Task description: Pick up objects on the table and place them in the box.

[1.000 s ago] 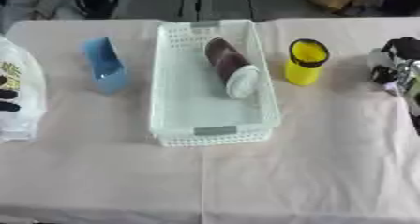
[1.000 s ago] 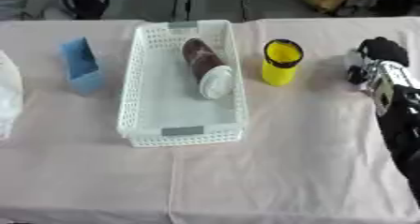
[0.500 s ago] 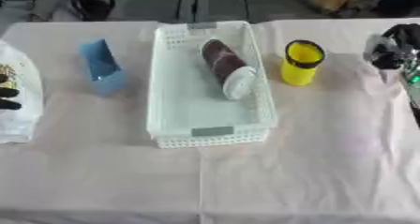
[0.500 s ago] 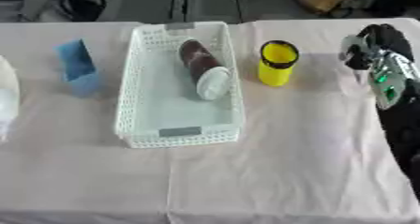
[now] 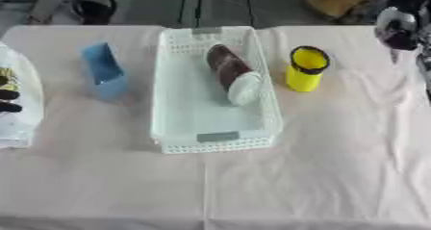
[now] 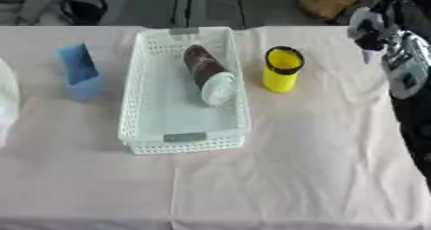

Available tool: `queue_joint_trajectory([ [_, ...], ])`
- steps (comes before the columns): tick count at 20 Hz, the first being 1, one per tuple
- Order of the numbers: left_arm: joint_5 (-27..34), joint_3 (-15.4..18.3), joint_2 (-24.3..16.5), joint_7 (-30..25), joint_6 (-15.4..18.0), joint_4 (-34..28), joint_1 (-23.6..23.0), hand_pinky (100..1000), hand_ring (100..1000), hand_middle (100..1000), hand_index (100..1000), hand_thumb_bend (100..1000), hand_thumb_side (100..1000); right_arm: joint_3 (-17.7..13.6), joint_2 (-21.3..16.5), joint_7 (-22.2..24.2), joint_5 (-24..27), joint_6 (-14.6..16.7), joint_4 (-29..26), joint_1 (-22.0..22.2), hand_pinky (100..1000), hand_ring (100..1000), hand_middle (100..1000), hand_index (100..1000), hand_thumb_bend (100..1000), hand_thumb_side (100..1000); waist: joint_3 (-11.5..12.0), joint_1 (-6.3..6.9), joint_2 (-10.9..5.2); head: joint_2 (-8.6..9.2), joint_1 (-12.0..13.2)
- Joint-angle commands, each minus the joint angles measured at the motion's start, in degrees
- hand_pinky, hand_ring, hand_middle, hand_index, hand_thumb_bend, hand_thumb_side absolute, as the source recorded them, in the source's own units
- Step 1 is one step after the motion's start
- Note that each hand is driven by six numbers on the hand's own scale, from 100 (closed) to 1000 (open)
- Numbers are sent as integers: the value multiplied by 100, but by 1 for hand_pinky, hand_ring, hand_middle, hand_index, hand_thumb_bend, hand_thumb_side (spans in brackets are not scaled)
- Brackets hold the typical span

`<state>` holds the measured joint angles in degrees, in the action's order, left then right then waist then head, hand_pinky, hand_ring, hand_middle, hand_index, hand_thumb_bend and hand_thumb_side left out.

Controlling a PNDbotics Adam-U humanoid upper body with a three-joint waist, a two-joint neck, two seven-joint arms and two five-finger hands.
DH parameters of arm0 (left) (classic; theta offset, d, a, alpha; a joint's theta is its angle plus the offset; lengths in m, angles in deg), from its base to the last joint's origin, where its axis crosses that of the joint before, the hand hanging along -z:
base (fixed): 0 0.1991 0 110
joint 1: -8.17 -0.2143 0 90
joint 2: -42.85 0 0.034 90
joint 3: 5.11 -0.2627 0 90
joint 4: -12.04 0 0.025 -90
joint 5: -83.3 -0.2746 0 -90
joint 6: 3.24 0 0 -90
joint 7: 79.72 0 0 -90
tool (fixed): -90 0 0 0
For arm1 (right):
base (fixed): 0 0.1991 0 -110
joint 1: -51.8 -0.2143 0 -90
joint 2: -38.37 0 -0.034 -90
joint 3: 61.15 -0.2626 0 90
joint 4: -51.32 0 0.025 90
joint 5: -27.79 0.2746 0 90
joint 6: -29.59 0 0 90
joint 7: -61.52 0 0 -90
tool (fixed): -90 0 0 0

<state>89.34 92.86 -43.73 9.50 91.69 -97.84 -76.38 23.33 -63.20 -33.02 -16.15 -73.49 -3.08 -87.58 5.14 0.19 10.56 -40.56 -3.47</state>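
Observation:
A white slotted basket (image 5: 172,96) stands mid-table, and a brown bottle with a white cap (image 5: 230,73) lies inside it along the right wall. Just right of the basket a yellow cup (image 6: 282,69) stands upright. On the basket's left stands a blue scoop-like object (image 5: 104,71). A white packet with yellow and dark marks (image 5: 15,104) lies at the left edge. My right hand (image 6: 376,29) hangs above the far right of the table, right of the cup and apart from it, fingers closed and holding a pale rounded object. My left hand does not show.
A pale cloth (image 5: 320,166) covers the table, with bare stretches in front of the basket and to its right. Dark gear and a brown bundle (image 5: 341,0) sit on the floor beyond the far edge.
My right hand has moved up off the table. The basket, bottle, cup and blue object have stayed put.

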Motion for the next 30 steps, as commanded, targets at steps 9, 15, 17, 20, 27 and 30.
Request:
queue_joint_trajectory([
  [9,22,51,-111,6,-1,-66,26,582,633,663,839,247,948,655,-111,608,664,425,-1284,-92,100,209,330,452,100,100,-1,-24,-152,51,-21],
  [15,27,42,-115,-5,4,-61,22,582,633,663,839,247,948,1040,65,975,1077,589,-1877,-157,100,209,329,450,100,100,16,-16,-162,74,-63],
  [17,28,37,-116,-10,4,-59,22,582,633,664,840,247,948,1137,99,1050,1142,616,-2006,-190,100,213,331,448,100,100,26,-20,-166,81,-83],
  [20,28,29,-117,-22,1,-51,20,582,633,664,840,247,949,1399,195,1284,1248,765,-2274,-277,100,215,334,449,100,100,37,-30,-175,105,-127],
  [27,30,23,-121,-31,-1,-43,23,582,633,664,840,247,949,1986,280,1928,1589,1184,-2675,-287,100,229,346,454,100,100,56,-45,-185,156,-192],
  [30,33,18,-123,-37,0,-43,26,582,633,664,840,248,948,2314,339,2281,1685,1386,-2821,-265,100,232,350,454,100,100,59,-50,-194,169,-224],
])
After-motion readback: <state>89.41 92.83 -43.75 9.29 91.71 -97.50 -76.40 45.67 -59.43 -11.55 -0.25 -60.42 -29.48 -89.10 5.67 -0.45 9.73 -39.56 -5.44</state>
